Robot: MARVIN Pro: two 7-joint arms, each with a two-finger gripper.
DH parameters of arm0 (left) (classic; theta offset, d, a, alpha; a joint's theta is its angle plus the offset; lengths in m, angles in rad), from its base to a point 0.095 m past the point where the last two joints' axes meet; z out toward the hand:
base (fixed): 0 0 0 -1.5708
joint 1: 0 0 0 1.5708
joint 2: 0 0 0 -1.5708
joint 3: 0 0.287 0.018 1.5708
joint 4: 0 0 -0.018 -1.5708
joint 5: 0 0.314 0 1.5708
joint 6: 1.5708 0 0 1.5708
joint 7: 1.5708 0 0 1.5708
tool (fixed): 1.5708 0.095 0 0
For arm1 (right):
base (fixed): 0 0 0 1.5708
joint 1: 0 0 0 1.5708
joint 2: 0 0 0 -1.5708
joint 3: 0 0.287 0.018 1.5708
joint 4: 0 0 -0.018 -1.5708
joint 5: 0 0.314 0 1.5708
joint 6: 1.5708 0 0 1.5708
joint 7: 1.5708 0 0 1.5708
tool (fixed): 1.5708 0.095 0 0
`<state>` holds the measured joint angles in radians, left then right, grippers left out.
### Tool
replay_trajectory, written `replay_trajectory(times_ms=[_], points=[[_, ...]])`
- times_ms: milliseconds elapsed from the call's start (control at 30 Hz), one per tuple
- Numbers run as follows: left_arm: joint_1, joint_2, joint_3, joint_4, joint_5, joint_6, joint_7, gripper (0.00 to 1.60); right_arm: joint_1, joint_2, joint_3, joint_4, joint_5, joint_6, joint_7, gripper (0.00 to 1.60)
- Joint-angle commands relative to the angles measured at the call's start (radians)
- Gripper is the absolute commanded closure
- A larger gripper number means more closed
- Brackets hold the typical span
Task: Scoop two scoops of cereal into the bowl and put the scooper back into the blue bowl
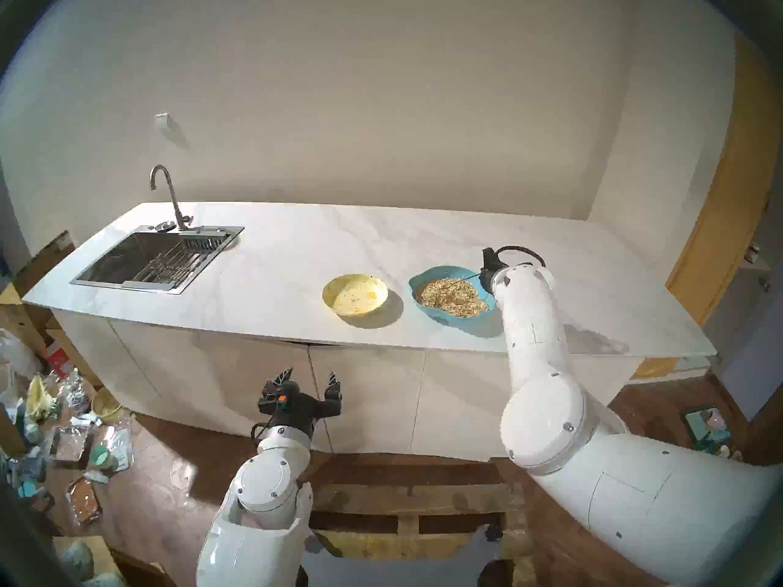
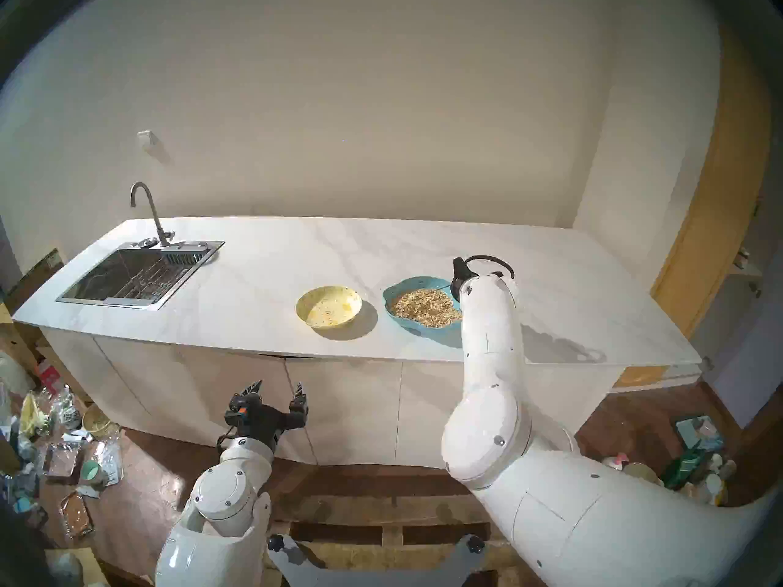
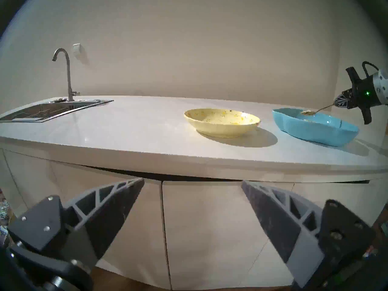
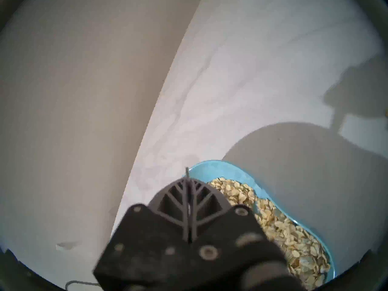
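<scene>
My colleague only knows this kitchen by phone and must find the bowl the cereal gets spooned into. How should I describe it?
Start at the sink at the left end of the white counter and look right to two bowls side by side. The target is the round pale-yellow bowl, nearer the sink. Its neighbour, the blue bowl, is wavy-rimmed and full of cereal.

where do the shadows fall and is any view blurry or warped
Head views: the yellow bowl and blue bowl cast shadows toward the counter's near edge and right; the fisheye bows the counter. Left wrist view: sharp, the same shadows lying right of the bowls. Right wrist view: soft, the right claw smeared, with broad arm shadows on the counter.
</scene>
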<state>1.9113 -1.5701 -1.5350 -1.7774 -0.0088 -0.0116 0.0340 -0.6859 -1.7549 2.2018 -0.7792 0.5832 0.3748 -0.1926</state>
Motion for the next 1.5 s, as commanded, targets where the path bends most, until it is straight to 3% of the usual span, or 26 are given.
replay_trajectory(times_ms=[0, 567, 1267, 1467], points=[[-0.005, 0.000, 0.003, -0.025, -0.002, -0.006, -0.004, 0.00, 0.032, -0.027, -0.006, -0.043, 0.014, 0.009, 0.005, 1.60], [-0.005, 0.000, 0.003, -0.025, -0.002, -0.006, -0.004, 0.00, 0.016, -0.140, -0.064, -0.113, 0.002, 0.038, -0.029, 1.60], [-0.005, 0.000, 0.003, -0.025, -0.001, -0.006, -0.003, 0.00, 0.036, -0.251, -0.143, -0.028, -0.035, -0.009, -0.044, 1.60], [-0.005, 0.000, 0.003, -0.025, -0.001, -0.006, -0.004, 0.00, 0.044, -0.252, -0.167, 0.003, -0.050, -0.029, -0.039, 1.60]])
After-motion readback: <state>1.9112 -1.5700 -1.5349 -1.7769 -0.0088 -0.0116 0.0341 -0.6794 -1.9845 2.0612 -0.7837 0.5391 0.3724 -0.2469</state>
